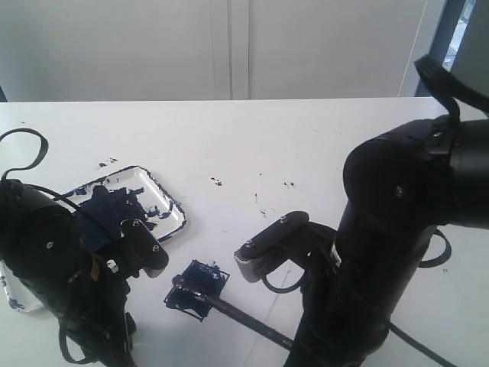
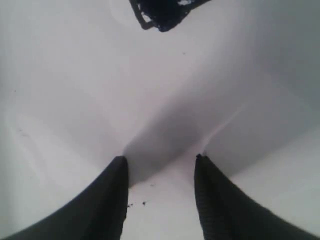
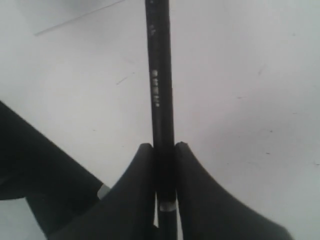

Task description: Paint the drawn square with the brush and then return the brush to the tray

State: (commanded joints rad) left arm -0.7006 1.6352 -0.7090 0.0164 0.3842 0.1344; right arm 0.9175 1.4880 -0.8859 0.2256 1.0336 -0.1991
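Brush — tip on drawn square

**Brush Tip on the Painted Square, Off the Tray**

The tray was a white rounded rectangle with a raised rim. It was blotched dark blue along its edges and carried a large blue blob inside, and its far-left part was hidden. The drawn square lay just beside the tray's nearest corner, apart from it. It was almost wholly smeared with dark blue paint, ragged at the edges, with a few white gaps. The brush, long, thin and black, lay outside the tray. Its tip rested on the square's tray-side part and its handle slanted away from the tray, clamped in the right gripper.
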